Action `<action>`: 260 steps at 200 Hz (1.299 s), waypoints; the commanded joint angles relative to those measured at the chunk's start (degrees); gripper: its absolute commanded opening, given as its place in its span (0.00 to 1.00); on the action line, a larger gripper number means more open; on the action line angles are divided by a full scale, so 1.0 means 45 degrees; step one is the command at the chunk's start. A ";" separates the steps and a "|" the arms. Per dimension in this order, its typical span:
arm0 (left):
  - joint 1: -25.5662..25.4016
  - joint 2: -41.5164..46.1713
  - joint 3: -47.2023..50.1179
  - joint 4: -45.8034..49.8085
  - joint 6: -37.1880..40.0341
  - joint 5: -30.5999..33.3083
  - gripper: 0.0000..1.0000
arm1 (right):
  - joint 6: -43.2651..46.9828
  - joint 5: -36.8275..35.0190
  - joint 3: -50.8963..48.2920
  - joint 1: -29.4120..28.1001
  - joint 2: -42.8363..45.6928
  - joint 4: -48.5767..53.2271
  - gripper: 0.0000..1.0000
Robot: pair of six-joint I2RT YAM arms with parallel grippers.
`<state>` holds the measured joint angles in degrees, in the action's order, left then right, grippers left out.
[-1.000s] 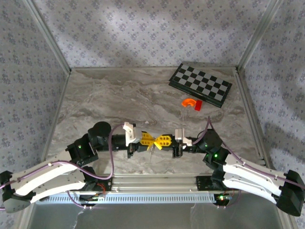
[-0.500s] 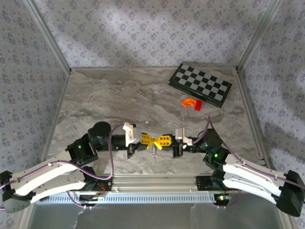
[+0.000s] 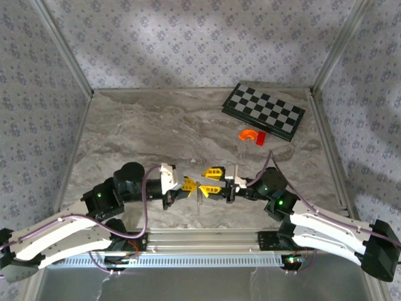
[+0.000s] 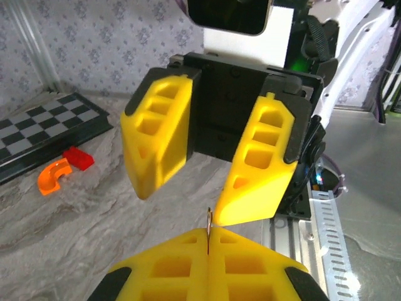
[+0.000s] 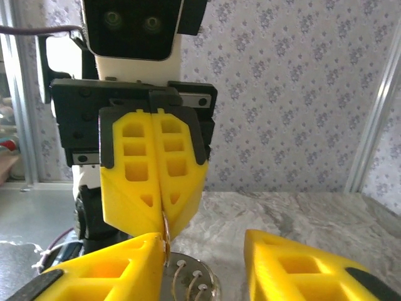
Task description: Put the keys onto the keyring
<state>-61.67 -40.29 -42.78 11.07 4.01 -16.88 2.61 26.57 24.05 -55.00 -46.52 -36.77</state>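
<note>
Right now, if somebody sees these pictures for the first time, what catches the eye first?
The bright yellow left fingers and right fingers face each other tip to tip at the near middle of the table. The left pair is shut on the thin keyring, and the right pair stands open. Next comes the checkerboard at the far right, with an orange curved piece beside it.

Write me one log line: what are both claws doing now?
left gripper: shut on keyring | right gripper: open, facing it | keyring: dangling below fingertips
</note>
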 commanded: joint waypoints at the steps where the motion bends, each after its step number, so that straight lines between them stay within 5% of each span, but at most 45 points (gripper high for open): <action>1: -0.0085 0.0508 -0.0025 0.0282 -0.0038 0.0903 0.00 | 0.0186 -0.0349 0.0721 0.0001 -0.0014 0.0382 0.45; 18: -0.0085 0.0661 0.0326 0.0377 -0.0313 0.1972 0.00 | 0.0298 -0.0444 0.0941 0.0005 -0.0017 0.0702 0.50; 41: -0.0085 0.0879 0.0883 0.0390 -0.0587 0.2518 0.00 | 0.0289 -0.0588 0.1156 0.0018 -0.0144 0.0901 0.73; 82: -0.0085 0.1492 0.1493 0.0430 -0.0942 0.2629 0.00 | 0.0031 -0.2223 0.1617 0.0041 -0.0414 0.1783 0.81; 103: -0.0085 0.1418 0.1578 0.0488 -0.1076 0.2678 0.00 | -0.0336 -0.2727 0.1626 0.0179 -0.0200 0.2200 1.00; 138: -0.0085 0.1070 0.1644 0.0556 -0.1243 0.3217 0.00 | -0.2513 -0.5421 0.2325 0.0945 -0.0021 0.4709 1.00; 184: -0.0082 0.1725 0.2010 0.0440 -0.1725 0.3875 0.00 | -0.5407 -0.3288 0.3362 0.4174 -0.1093 0.7260 1.00; 231: -0.0084 0.2724 0.2066 0.1162 -0.2010 0.5763 0.00 | -0.5210 -0.3687 0.5247 0.3433 -0.4115 1.0652 1.00; 260: -0.0085 0.3105 0.2091 0.1348 -0.2098 0.6143 0.00 | -0.6091 -0.2877 0.5358 0.3112 -0.6207 1.0431 0.99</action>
<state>-61.67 -27.88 -33.01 16.88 -4.19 7.16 -20.47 10.81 47.03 -39.68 -68.88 5.34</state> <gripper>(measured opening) 0.055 0.997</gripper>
